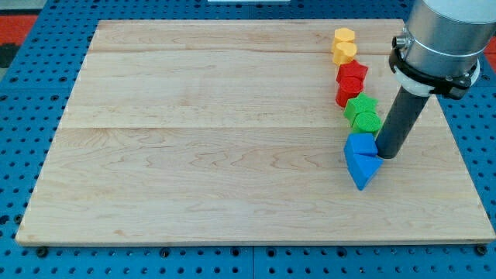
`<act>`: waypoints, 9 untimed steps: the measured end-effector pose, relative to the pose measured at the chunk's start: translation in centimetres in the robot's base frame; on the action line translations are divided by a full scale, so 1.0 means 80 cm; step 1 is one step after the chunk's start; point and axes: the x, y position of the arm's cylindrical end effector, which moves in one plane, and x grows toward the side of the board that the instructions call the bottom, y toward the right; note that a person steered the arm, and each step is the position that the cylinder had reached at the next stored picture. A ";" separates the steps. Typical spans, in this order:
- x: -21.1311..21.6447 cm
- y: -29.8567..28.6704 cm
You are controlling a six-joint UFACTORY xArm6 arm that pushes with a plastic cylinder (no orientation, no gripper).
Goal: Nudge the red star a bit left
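Two red blocks touch each other on the right side of the wooden board: an upper one and a lower one. I cannot tell which of them is the star. My tip rests on the board below and to the right of them. It sits against the right side of the blue blocks, well apart from the red ones. The dark rod rises from the tip toward the view's top right.
The blocks form a column running down the board's right side. Two yellow blocks are at the top. Two green blocks lie just below the red ones. A blue block and a blue triangle are lowest. Blue pegboard surrounds the board.
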 end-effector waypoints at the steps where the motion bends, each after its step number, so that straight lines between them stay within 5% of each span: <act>1: -0.016 0.031; 3: -0.093 0.033; 5: -0.094 0.021; 9: -0.195 0.189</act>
